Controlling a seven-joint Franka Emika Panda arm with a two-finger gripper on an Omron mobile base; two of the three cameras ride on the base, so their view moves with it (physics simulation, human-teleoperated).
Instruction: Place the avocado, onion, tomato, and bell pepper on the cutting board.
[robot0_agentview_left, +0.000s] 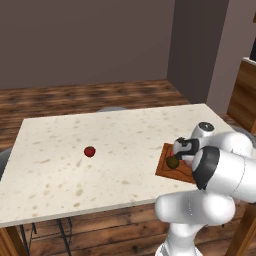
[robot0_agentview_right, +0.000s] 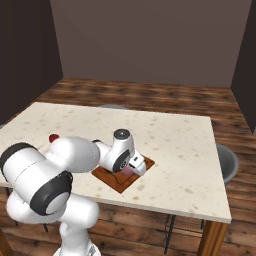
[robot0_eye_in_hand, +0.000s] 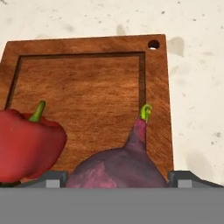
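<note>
With jaws wide and unloaded astride the onion (robot0_eye_in_hand: 116, 168), the gripper (robot0_eye_in_hand: 116, 177) could nudge it into the adjacent bell pepper (robot0_eye_in_hand: 28, 144) on withdrawal.

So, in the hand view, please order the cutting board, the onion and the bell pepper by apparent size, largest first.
1. cutting board
2. onion and bell pepper: they look similar; both are cut off by the frame and close to the camera, so unranked.

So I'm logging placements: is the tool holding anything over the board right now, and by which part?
The onion sits between the tool's fingertips, over the cutting board; a firm grip on its wide body cannot be told.
</note>
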